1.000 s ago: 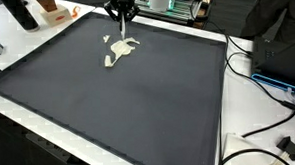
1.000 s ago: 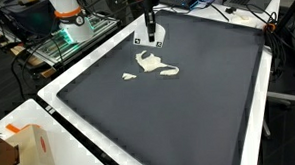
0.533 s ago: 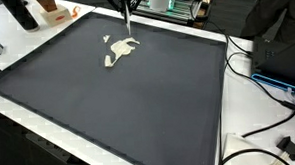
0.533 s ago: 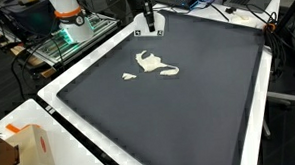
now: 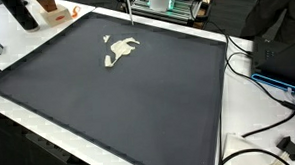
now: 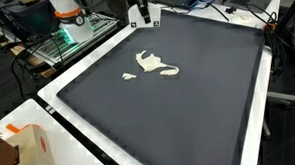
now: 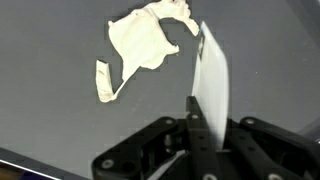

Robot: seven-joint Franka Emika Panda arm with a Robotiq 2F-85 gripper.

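pinches a thin white flat plate across its middle, edge-on between the pressed-together fingers of the black gripper [image 7: 197, 118], held up over the dark grey mat [image 7: 50, 120] near its far edge. could slip or twist out of so narrow a hold and drop onto the cream crumpled scrap [image 7: 145, 42] and the small loose piece [image 7: 103, 80] lying just beside. might also crease under any harder squeeze.

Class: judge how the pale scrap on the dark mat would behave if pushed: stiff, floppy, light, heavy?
Probably floppy: the scrap lies crumpled with thin curling tails. Likely light, paper-thin like the plate pinched in the gripper. On the mat it may crease rather than slide whole.
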